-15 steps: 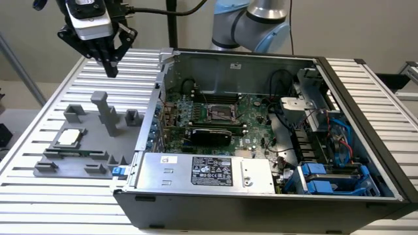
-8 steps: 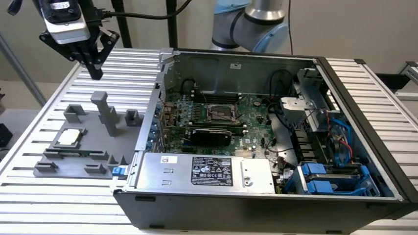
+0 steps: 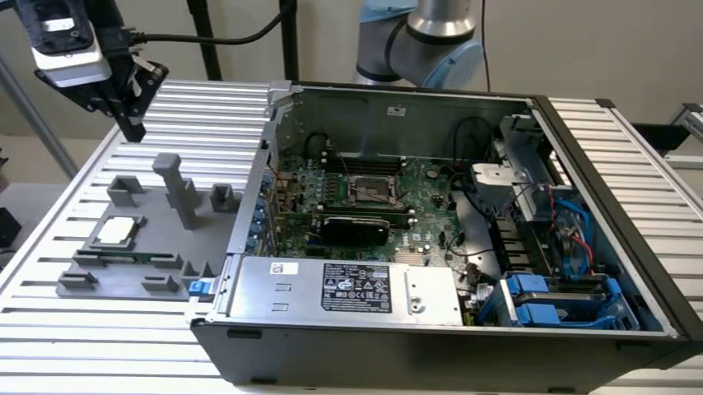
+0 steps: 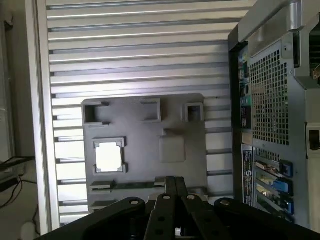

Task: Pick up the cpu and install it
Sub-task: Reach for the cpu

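Silver power supply box (image 3: pixel 341 286) at the near edge of the open computer case (image 3: pixel 407 115), itself cut off in front, bears a black label (image 3: pixel 356 288) with print too small to read. Toward the exterior view's left, the cpu (image 3: pixel 118 232), a pale square chip with a bright top, lies flat in a grey tray (image 3: pixel 165 240). Beyond, the gripper (image 3: pixel 134 132) hangs over the slatted table (image 3: pixel 66 346), fingers together, empty.

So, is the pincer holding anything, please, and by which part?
Nothing is held: the pincer is shut, empty, above the table; the cpu rests in its gray tray.
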Controlling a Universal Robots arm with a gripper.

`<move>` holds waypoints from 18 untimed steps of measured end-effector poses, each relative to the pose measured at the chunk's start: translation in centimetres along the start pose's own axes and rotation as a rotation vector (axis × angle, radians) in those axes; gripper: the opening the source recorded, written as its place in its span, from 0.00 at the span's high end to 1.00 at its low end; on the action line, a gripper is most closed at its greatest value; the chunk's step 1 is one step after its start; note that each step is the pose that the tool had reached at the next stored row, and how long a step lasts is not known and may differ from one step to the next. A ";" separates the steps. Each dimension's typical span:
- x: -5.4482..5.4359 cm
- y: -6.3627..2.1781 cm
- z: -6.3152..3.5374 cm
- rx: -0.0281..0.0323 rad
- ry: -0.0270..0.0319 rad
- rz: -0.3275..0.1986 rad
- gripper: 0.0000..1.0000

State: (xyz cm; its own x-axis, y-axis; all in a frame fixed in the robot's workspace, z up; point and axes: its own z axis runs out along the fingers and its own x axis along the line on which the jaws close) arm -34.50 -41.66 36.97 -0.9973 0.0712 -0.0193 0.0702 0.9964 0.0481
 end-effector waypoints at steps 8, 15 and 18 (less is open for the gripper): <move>3.6 -0.33 1.35 0.0020 -0.0002 0.000 0.89; 6.9 -0.61 2.54 0.0041 -0.0002 0.000 0.89; 8.2 -0.73 2.95 0.0042 -0.0001 0.000 0.89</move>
State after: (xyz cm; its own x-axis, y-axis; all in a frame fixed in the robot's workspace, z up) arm -42.68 -41.66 33.83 -0.9973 0.0711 -0.0195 0.0702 0.9966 0.0439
